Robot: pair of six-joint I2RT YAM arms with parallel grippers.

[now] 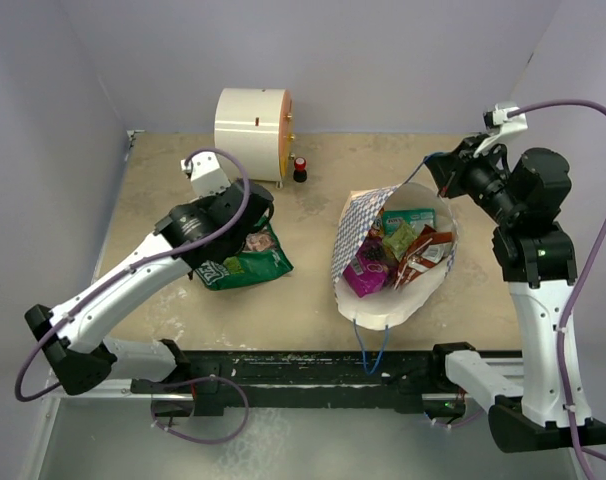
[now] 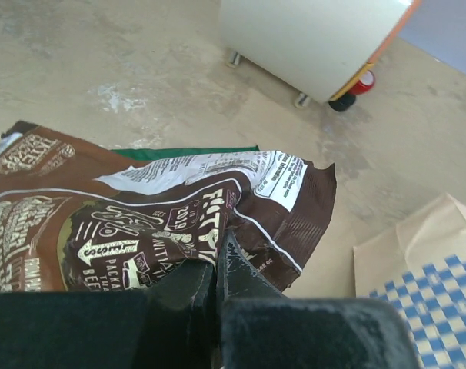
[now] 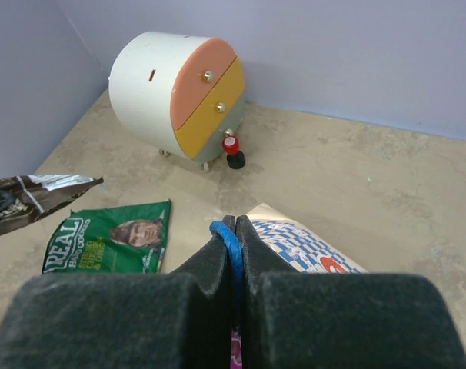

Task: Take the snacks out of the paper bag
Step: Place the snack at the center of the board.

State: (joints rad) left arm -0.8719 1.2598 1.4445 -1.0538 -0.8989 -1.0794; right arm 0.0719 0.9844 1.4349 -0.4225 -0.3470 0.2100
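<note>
The paper bag (image 1: 367,228) lies open at the middle right, white inside with a blue-checkered outside (image 3: 306,244). Several snacks sit in it: a purple packet (image 1: 363,276), an orange-red one (image 1: 423,257), a green one (image 1: 408,217). My right gripper (image 1: 435,172) (image 3: 234,223) is shut on the bag's blue cord handle (image 3: 228,237) at the far rim. My left gripper (image 1: 251,228) (image 2: 218,242) is shut on a brown packet (image 2: 141,223), held over a green packet (image 1: 251,265) (image 3: 110,238) that lies on the table left of the bag.
A white cylindrical drum (image 1: 251,121) with orange and yellow drawer fronts (image 3: 206,92) stands at the back, a small red-capped black object (image 1: 300,168) beside it. The bag's other blue handle (image 1: 371,350) hangs at the near table edge. Walls close the left, back and right.
</note>
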